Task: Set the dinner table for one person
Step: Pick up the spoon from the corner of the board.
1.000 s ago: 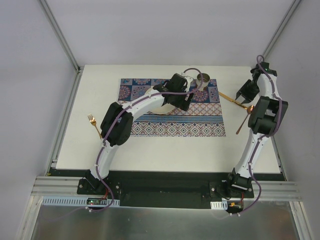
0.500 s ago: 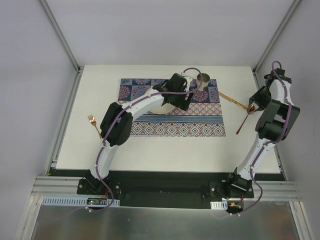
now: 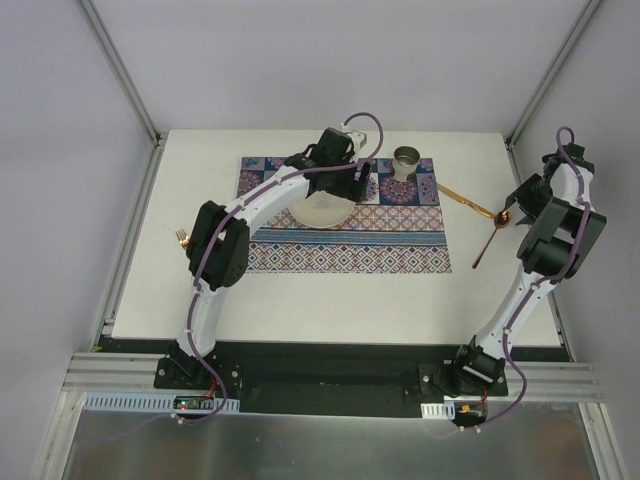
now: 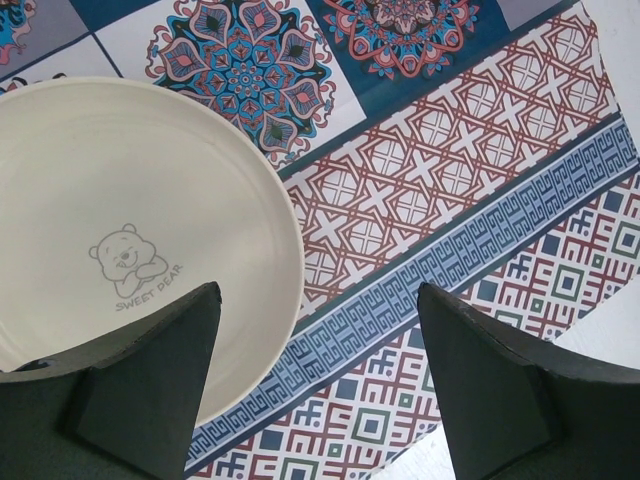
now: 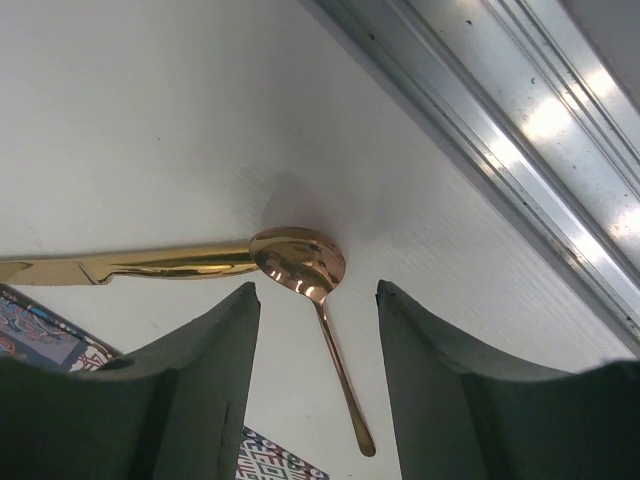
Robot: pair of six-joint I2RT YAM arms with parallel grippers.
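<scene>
Plate [image 3: 322, 213] and cup [image 3: 406, 161] sit on the placemat [image 3: 400, 242]. Knife [image 3: 462, 199] and spoon [image 3: 490, 237], askew on the tabletop [image 3: 300, 300] right of it, and fork [image 3: 181, 237] left, probably need straightening. Left claw [image 4: 318, 292] gapes wide and right claw [image 5: 317, 290] is half open, both empty.

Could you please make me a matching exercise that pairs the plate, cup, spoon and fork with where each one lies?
1 plate
2 cup
3 spoon
4 fork

A bare dinner table, left of the placemat
B placemat's far right corner
C bare dinner table, right of the placemat
D on the placemat, near its middle

Pairs: 1-D, 2-B, 3-C, 4-A
</scene>
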